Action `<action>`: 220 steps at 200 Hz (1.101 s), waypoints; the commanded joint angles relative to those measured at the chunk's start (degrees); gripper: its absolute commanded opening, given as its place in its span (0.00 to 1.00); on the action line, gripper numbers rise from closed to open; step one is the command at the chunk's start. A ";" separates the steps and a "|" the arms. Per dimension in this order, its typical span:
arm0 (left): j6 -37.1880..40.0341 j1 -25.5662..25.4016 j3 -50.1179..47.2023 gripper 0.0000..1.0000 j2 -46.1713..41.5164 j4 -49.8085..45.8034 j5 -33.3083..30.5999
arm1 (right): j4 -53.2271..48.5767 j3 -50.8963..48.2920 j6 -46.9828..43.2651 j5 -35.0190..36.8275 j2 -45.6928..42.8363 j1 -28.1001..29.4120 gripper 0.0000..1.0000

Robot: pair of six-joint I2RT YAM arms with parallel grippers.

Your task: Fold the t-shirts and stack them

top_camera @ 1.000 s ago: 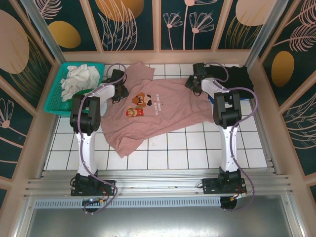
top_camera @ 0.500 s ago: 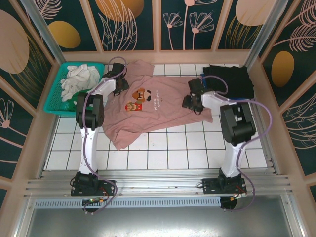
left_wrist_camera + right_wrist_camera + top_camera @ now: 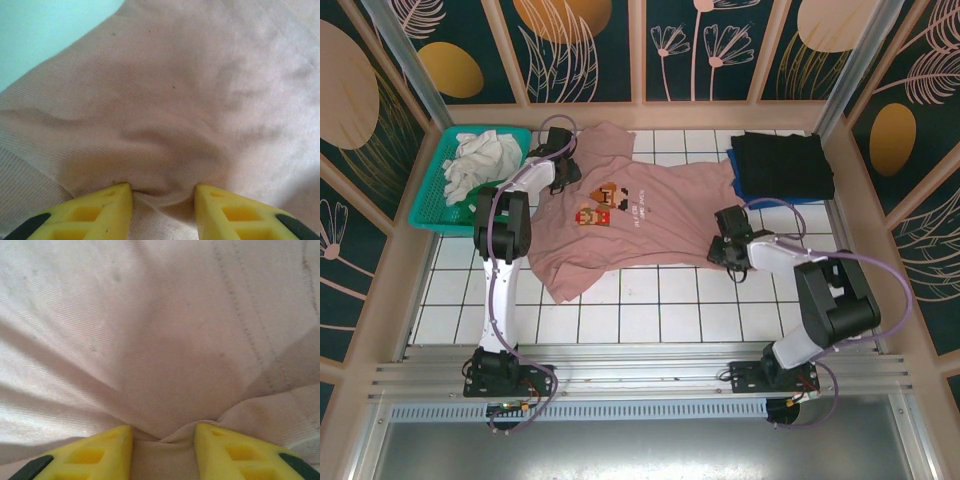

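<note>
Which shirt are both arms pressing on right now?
The dusty-pink t-shirt with the pixel print, spread mid-table: left fingers and right fingers press on it. The black t-shirt lies folded far right; the white one crumpled in the teal basket.

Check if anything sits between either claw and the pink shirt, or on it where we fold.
Nothing visible does. The left claw and the right claw are each pressing on the dusty-pink cloth t-shirt, and no other item lies on it. The folded black t-shirt sits by its far right edge.

table (image 3: 650, 310): white tiles | on it: pink t-shirt (image 3: 660, 220) spread, teal basket (image 3: 432, 222) far-left, folded shirts (image 3: 782, 165) far-right
</note>
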 commanded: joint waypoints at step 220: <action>-6.09 -4.94 -55.99 0.57 -44.32 11.69 2.55 | -5.14 50.65 -2.14 0.76 43.49 -9.10 0.41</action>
